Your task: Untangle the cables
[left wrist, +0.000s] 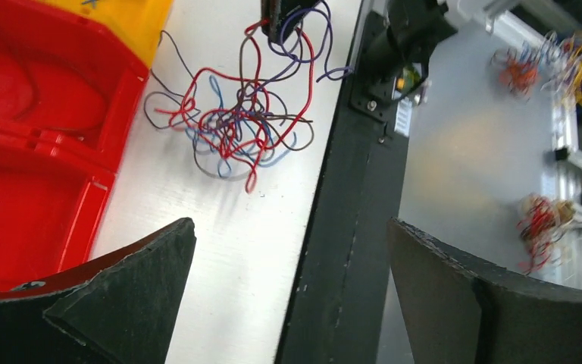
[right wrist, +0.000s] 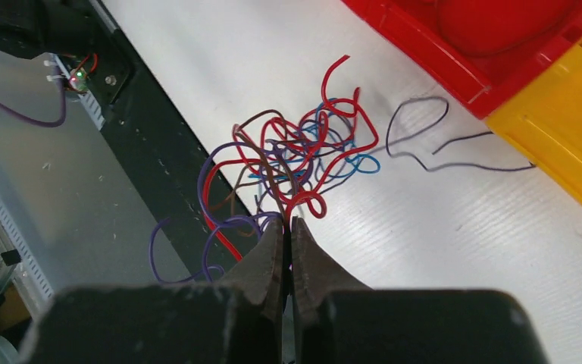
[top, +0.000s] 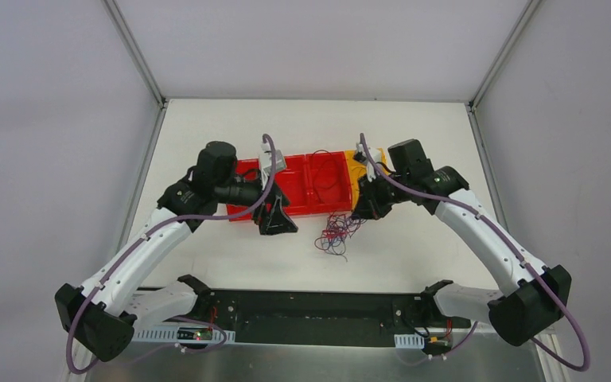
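Tip for this step, I reckon: lift slowly with the pinching side so one strand slides out instead of dragging the whole clump, and use the free side to pin the rest down. My left gripper (top: pixel 277 223) is spread wide with nothing in it, hanging over the front edge of the red bin (top: pixel 247 165). The cables (top: pixel 336 232) sit knotted just in front of that bin, with my right gripper (right wrist: pixel 288 224) pinched together on a few strands.

Light was bright, diffuse, from overhead; only faint soft shadows lay on the white table (top: pixel 414 127). Left wrist view was smeared at its right side. Right wrist view held the cables (right wrist: pixel 295 152) sharp.
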